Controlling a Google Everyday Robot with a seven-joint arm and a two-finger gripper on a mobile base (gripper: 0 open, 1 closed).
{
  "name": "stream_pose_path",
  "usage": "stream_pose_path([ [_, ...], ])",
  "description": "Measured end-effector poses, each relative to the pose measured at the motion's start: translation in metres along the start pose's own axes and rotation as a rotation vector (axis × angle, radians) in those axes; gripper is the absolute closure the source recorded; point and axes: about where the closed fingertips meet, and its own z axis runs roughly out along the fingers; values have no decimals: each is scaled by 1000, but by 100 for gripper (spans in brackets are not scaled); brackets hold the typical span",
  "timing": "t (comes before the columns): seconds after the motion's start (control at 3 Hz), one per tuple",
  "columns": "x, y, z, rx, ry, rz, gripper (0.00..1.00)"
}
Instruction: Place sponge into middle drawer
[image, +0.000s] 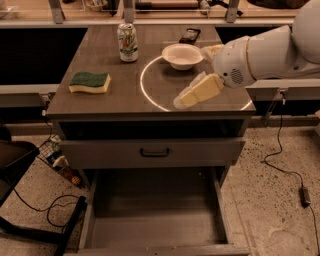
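Now the sponge (89, 82) lies flat on the left part of the counter (125, 102), near its left edge, with the dark green face up and the pale yellow body below. Nothing touches it. Far behind it and a bit to the right stands a can (128, 42), upright. A white bowl (182, 55) sits further right, on the far side of a bright ring (150, 95) that shines on the counter surface. A dark flat phone (190, 35) lies at the far edge, behind the bowl.

The gripper (186, 100) comes in from the right on a white arm (265, 50). It hangs over the counter, above the inside of the ring, and points down and to the left. It is well apart from the sponge, with the ring's left part between them. Its pale fingers (202, 90) hold nothing; they are wide open.

Below the counter, one drawer front (150, 152) with a dark handle is pushed out only a little. Under it the middle drawer (155, 225) is pulled far out toward the near side, and its grey floor is bare. A black cable (287, 170) runs over the speckled floor at the right.
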Motion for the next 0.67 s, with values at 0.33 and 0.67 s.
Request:
stream_pose_path([
  [0.33, -14, -4, 17, 10, -43, -16, 0],
  [0.67, -32, -22, 60, 12, -72, -33, 0],
])
